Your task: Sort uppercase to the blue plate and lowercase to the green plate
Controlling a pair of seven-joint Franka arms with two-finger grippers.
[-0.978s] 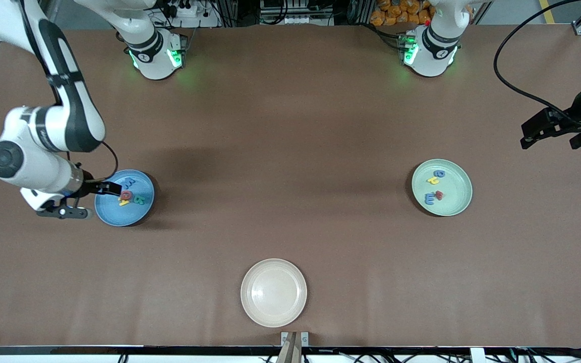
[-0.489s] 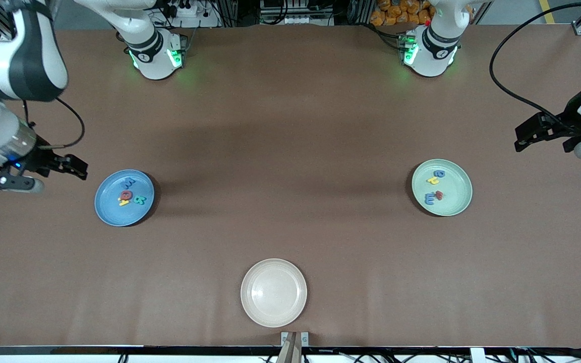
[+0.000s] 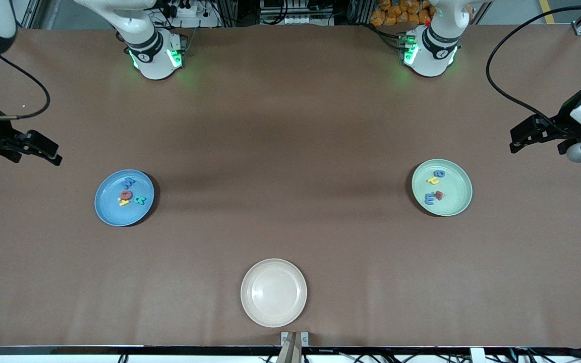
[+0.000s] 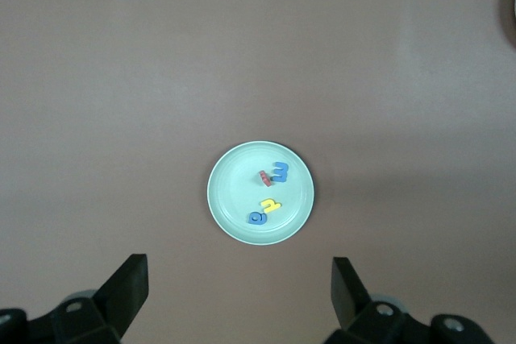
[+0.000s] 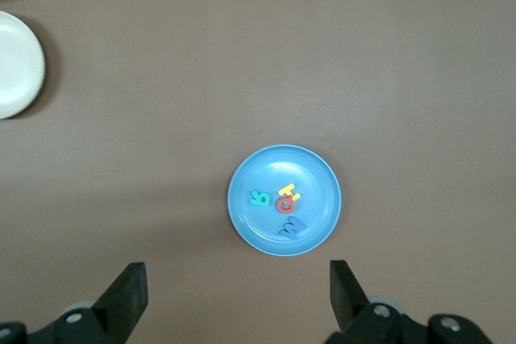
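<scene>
In the front view, the blue plate (image 3: 110,213) sat at about nine o'clock on the counter (image 3: 290,151), toward the right arm's end. It carried all four uppercase letters: the blue M (image 3: 130,182), the red Q (image 3: 126,194), the yellow H (image 3: 123,202) and the teal R (image 3: 140,200), bunched close together. The green plate (image 3: 456,200) sat at about three o'clock, toward the left arm's end. It held the four lowercase letters: the blue g (image 3: 440,173), the yellow h (image 3: 433,179), the red w (image 3: 440,194) and the blue m (image 3: 429,199). The cream plate (image 3: 274,292) at six o'clock, nearest the front camera, was bare, and no letter lay loose on the counter.

The right end effector (image 3: 53,155) hung in the air at roughly ten o'clock from the blue plate, with its fingers spread apart and nothing between them. The left end effector (image 3: 515,143) hung at roughly two o'clock from the green plate, likewise spread and empty. Each wrist camera looked down on its own plate from well above.

The sorting looked complete, and the step in hand appeared to be the retreat. The next move probably called for no more than parking both arms away from the plates without disturbing the letters.
</scene>
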